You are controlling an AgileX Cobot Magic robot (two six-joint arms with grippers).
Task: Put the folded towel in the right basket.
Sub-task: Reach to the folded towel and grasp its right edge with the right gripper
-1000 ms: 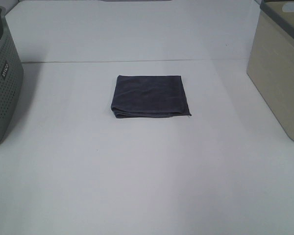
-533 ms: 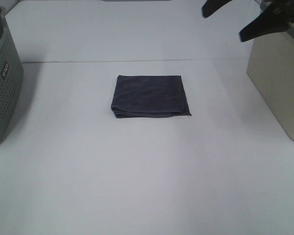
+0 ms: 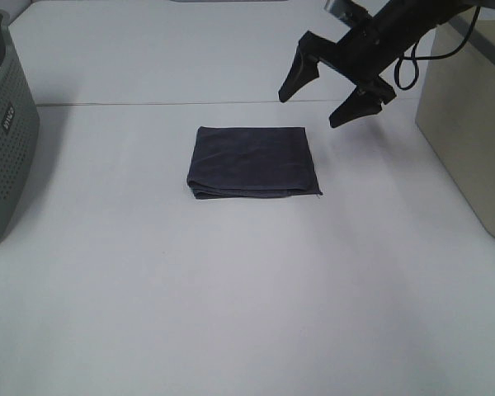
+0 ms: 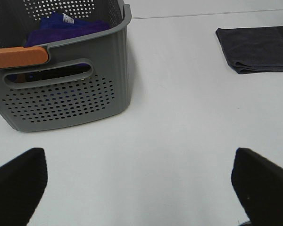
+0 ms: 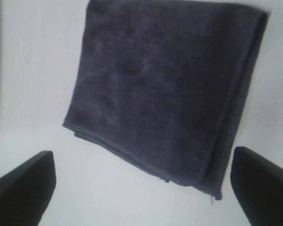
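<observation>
R tool [image 3: 313, 106] spread wide above the tabletop [image 3: 231, 289], holding nothing.
Folded towel [image 3: 252, 161] lies flat just under & ahead of its tips, not touched. Right basket [image 3: 470, 124] sits back by its arm. L tool [image 4: 141, 188] spread wide too, empty, w/ grey basket [image 4: 66, 94] near.

Item count, as seen:

- Towels: one folded towel [image 3: 252, 161], dark grey.
- Baskets: two, being one grey perforated basket [image 3: 4, 140] and one beige basket [image 3: 470, 124].
- Grippers: two, being the right gripper [image 3: 309, 110] and the left gripper [image 4: 140, 188]. Each shows two fingers [image 3: 295, 78], four in all.
- Purple cloth [image 4: 68, 28]: one bundle in the grey perforated basket. How many pieces it holds cannot be told.
- Orange handle [image 4: 18, 56]: one counted on that basket.
- Table [image 3: 231, 289]: one, white.
</observation>
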